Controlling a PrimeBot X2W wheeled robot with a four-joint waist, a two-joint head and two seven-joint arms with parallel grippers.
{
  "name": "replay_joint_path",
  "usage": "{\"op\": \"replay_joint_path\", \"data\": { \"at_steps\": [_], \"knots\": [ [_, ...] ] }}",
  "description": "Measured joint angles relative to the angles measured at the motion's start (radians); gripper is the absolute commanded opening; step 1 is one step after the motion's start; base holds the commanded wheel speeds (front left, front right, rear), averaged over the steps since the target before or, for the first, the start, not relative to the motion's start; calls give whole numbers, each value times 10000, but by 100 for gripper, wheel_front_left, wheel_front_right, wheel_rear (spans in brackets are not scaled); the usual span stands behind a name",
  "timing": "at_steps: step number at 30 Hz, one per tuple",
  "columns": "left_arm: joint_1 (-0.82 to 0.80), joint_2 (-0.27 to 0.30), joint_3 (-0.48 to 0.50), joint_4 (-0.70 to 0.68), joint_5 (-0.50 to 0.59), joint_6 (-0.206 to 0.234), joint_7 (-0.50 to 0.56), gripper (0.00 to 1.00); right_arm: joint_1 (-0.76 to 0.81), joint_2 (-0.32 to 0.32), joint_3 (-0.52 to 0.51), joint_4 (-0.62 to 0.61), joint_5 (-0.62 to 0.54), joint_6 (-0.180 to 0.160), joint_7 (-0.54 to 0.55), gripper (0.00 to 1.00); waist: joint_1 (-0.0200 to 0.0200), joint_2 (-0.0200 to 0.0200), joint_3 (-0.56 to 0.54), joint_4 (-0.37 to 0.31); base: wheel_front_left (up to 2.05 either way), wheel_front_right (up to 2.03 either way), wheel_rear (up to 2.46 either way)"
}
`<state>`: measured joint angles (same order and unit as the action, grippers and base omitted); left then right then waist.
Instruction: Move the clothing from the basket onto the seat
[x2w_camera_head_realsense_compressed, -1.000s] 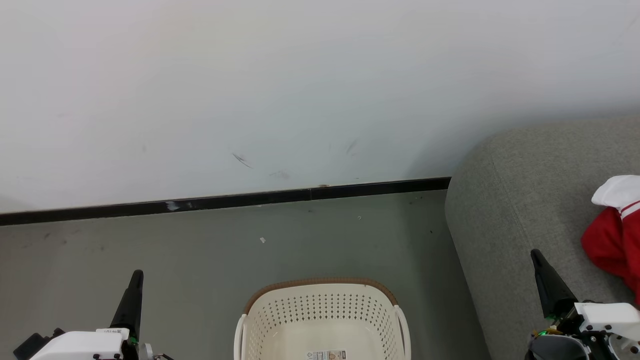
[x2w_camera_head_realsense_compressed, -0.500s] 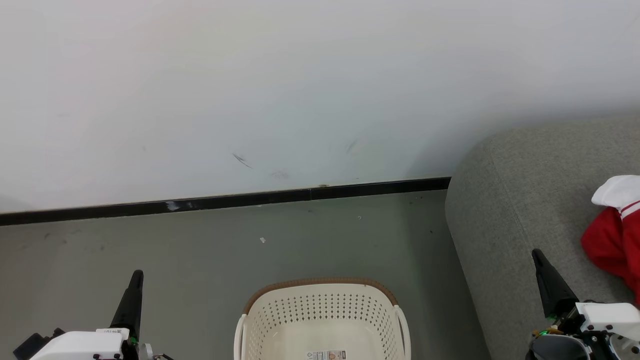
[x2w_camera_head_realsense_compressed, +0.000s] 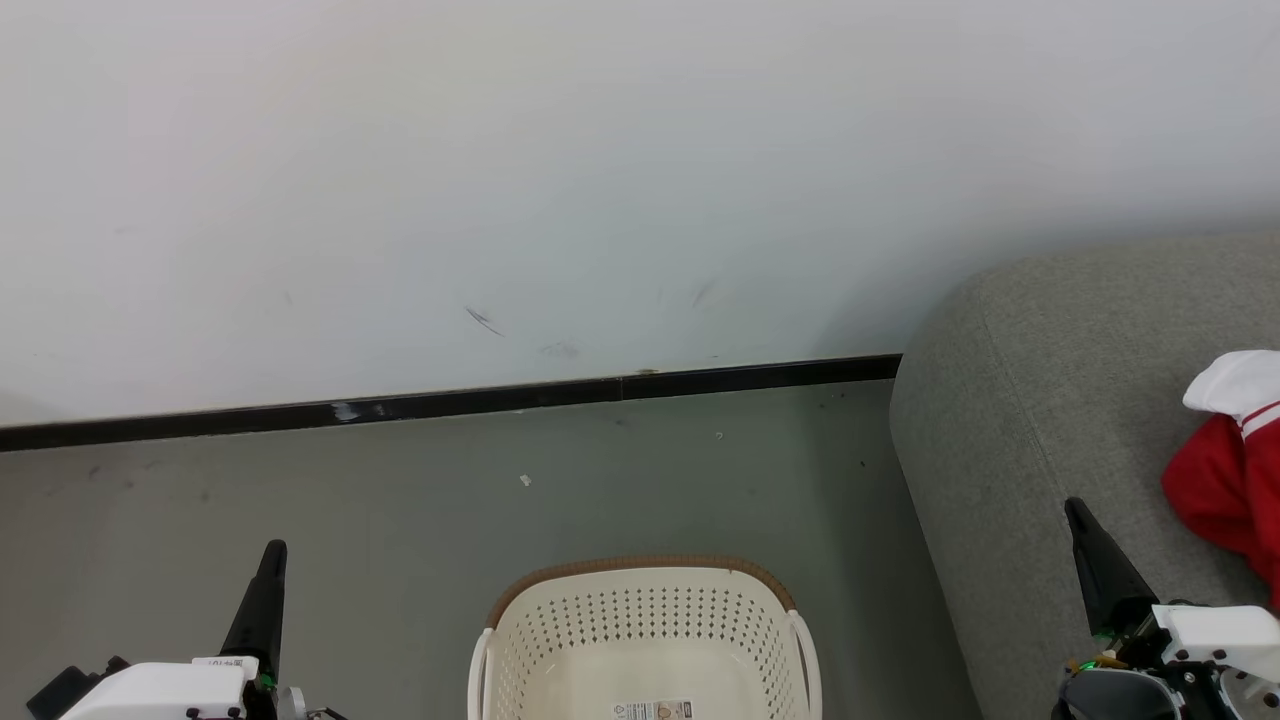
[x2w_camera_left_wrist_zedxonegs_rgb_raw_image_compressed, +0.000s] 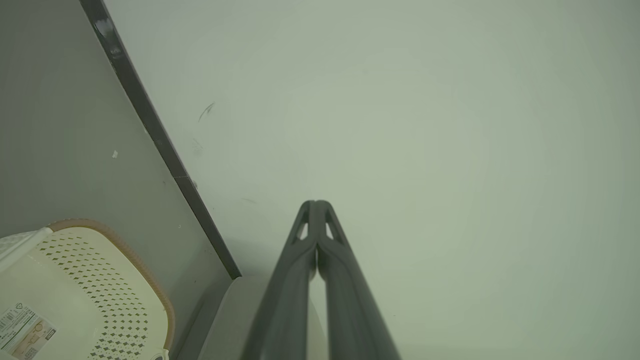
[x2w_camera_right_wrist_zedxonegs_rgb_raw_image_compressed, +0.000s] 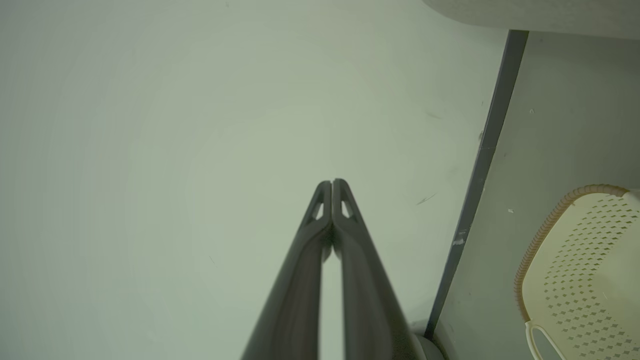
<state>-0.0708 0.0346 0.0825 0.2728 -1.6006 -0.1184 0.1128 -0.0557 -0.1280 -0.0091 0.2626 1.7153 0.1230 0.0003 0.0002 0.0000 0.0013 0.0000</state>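
Clothing bunched on seat, far right; basket bare where visible. Jaws on both arms pressed together, holding nothing. Fabric likely soft, light, limp — pinch raised fold, not flat panel.

label on basket btm, txt too small to read

Light is even and diffuse, with no hard shadows. In the head view the wall is bright and sharp, greying softly where it meets the seat. Both wrist views are dimmer, green-tinted and darker toward the corners. In the left one the wide lens bows the skirting.
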Motion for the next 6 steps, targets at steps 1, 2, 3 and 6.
{"op": "replay_joint_path", "data": {
  "at_steps": [1, 2, 3, 6],
  "knots": [
    [0, 0, 0, 0, 0, 0, 0, 0, 0, 0, -2, 0, -2, 0, 0, 0, 0, 0, 0, 0, 0, 0, 0],
    [0, 0, 0, 0, 0, 0, 0, 0, 0, 2, -2, 0, -4, 0, 0, 0, 0, 0, 0, 0, 0, 0, 0],
    [0, 0, 0, 0, 0, 0, 0, 0, 0, 2, -4, 0, -4, 0, 2, 0, 0, 0, 0, 0, 0, 0, 0],
    [0, 0, 0, 0, 0, 0, 0, 0, 0, 2, -8, 0, -6, 0, 12, 0, 0, 0, 0, 0, 0, 0, 0]
  ]
}}
